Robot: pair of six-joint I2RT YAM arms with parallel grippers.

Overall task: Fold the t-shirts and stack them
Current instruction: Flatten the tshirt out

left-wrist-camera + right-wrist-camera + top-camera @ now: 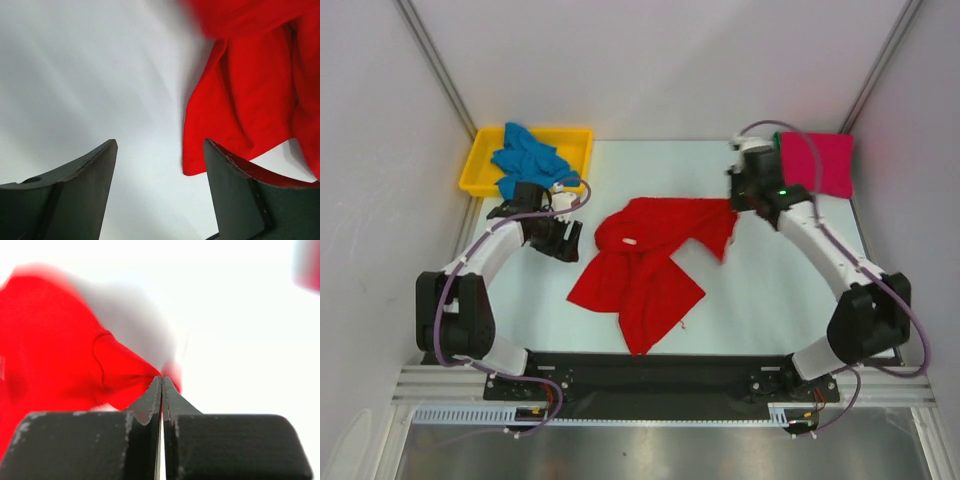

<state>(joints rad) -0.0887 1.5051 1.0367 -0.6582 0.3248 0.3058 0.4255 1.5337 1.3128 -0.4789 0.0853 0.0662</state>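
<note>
Sitting at the far left corner, the yellow tray [475,172] holds the blue t-shirt [525,158], bunched in a heap that reaches the near rim. The magenta t-shirt [820,162] lies flat as a neat square at the far right corner of the table [760,290], in no container; a green sliver [778,137] shows at its far left corner (too small to say more). The left arm bends low from its base, and the left gripper [160,145] points toward the centre with jaws wide apart, nothing between them, over bare table just beside the cloth's left edge. The right arm arches along the right side, its wrist near the magenta square; the right gripper [162,382] has its jaws pressed together on a corner of the red t-shirt [650,255]. That shirt lies crumpled mid-table, its long axis diagonal from the pinched far-right corner down to the near left, with a white label [630,241] showing near the collar.
</note>
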